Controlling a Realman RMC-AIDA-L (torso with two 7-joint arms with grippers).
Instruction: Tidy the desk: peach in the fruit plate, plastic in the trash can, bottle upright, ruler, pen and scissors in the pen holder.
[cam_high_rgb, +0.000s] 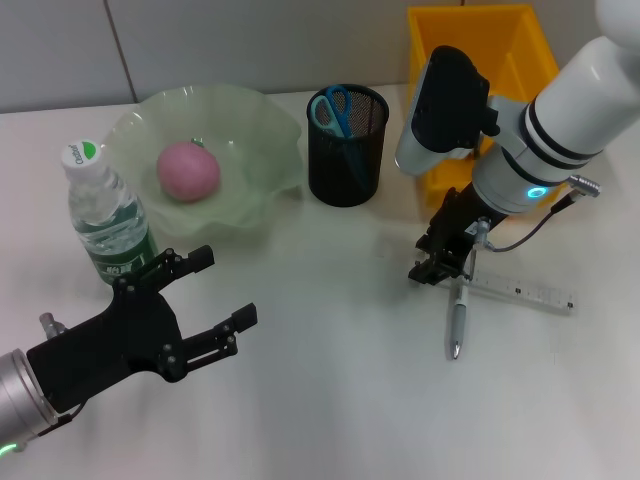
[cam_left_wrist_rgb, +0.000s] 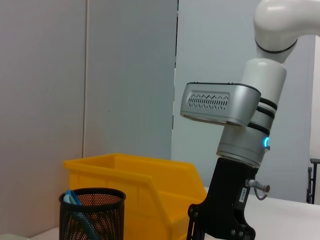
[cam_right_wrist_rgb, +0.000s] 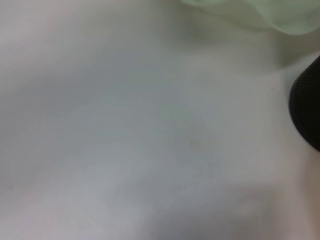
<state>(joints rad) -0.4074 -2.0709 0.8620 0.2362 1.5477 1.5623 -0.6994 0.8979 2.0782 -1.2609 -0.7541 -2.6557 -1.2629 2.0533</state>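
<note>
The pink peach (cam_high_rgb: 188, 170) lies in the pale green fruit plate (cam_high_rgb: 265, 125) at the back left. Beside the plate the bottle (cam_high_rgb: 105, 215) stands upright. Blue-handled scissors (cam_high_rgb: 331, 108) stick out of the black mesh pen holder (cam_high_rgb: 347, 165), which the left wrist view also shows (cam_left_wrist_rgb: 92, 215). The silver pen (cam_high_rgb: 457, 322) and the clear ruler (cam_high_rgb: 525, 292) lie flat on the table at the right. My right gripper (cam_high_rgb: 440, 267) is closed on the ruler's left end. My left gripper (cam_high_rgb: 225, 288) hovers open at the front left, holding nothing. Plastic is in view.
The yellow trash can (cam_high_rgb: 520, 50) stands at the back right behind my right arm, and appears in the left wrist view (cam_left_wrist_rgb: 145, 195) too. The right wrist view shows only white tabletop with the plate's rim (cam_right_wrist_rgb: 270, 12) and a dark edge (cam_right_wrist_rgb: 307, 110).
</note>
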